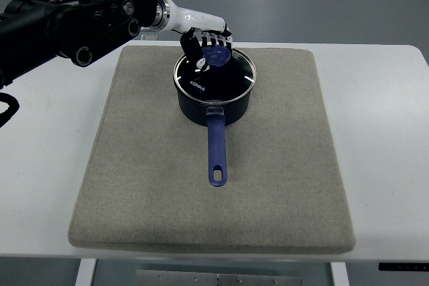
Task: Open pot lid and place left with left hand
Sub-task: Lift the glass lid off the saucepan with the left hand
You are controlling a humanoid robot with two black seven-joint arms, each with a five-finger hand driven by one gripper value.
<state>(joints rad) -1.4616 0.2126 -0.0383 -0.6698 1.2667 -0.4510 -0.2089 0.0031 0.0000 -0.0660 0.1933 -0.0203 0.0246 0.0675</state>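
A dark blue saucepan (pixel 214 102) is sitting toward the far middle of a grey mat (pixel 211 159) on a white table (pixel 382 159), its blue handle (pixel 216 149) pointing toward the viewer. Its glass lid (pixel 221 78) is resting closed on the rim, hiding whatever may be inside the pan. The left hand (pixel 206 43), reaching in from the upper left, is curling its fingers (pixel 192 48) around the blue knob (pixel 218 56) at the lid's far side, gripping it.

Blue pot (pixel 216 102), glass lid (pixel 214 75) on, handle nearward
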